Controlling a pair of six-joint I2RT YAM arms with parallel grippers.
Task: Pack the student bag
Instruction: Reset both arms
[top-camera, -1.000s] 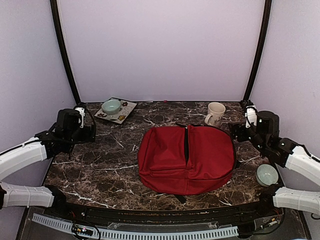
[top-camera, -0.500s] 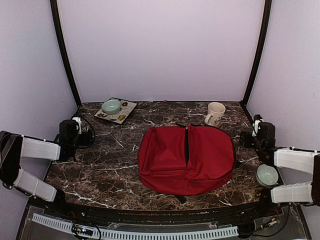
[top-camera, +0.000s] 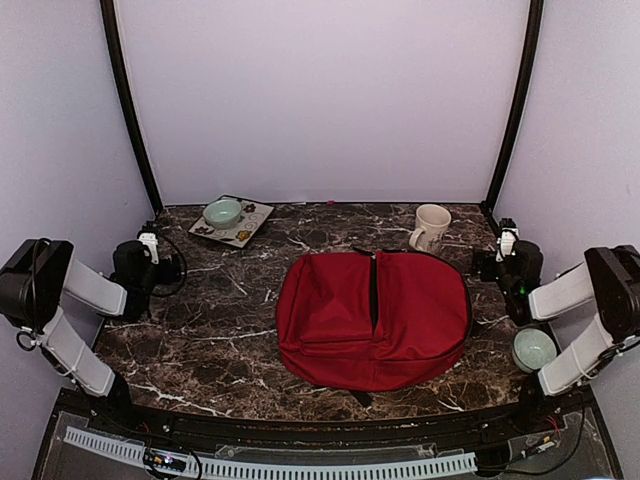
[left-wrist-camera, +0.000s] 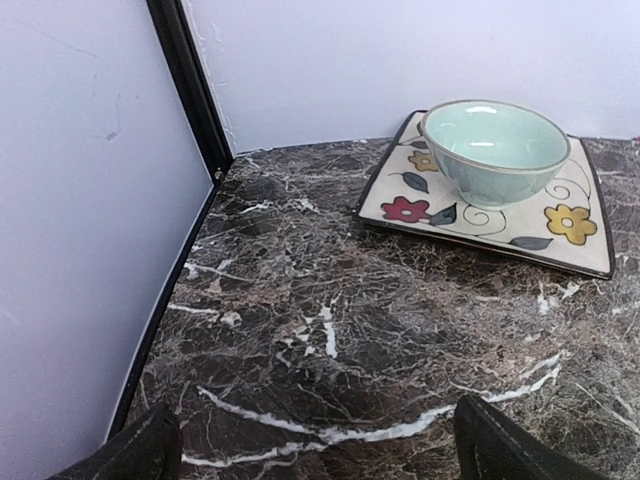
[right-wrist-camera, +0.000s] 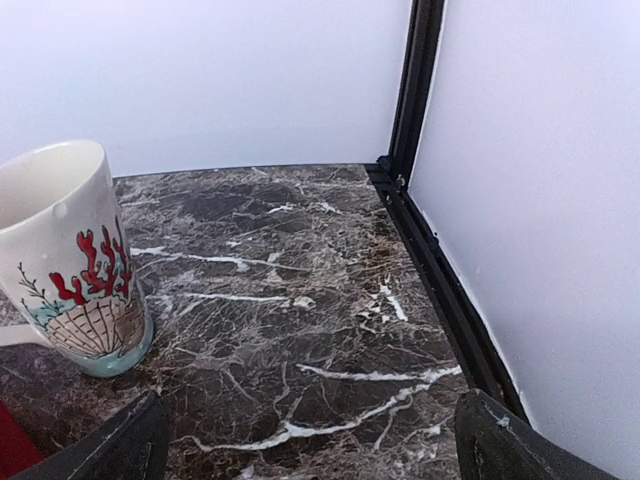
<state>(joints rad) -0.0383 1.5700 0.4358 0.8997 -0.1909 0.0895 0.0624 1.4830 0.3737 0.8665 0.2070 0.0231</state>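
Both claws gape wide and empty. The left gripper (left-wrist-camera: 320, 455) sits at the table's (top-camera: 230, 330) left edge, facing a mint bowl (left-wrist-camera: 493, 150) on a flowered square plate (left-wrist-camera: 575, 225). The right gripper (right-wrist-camera: 310, 440) sits at the right edge, near a coral-print mug (right-wrist-camera: 65, 255). Between them the red student bag (top-camera: 372, 318) lies flat mid-table, apparently zipped. With the crockery outside it, packing looks unfinished.

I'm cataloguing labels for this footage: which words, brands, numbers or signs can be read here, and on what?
None can be read. The cream ceramic mug bears only painted red coral and a shell; the square cream plate only flowers; the large red fabric backpack shows no label.
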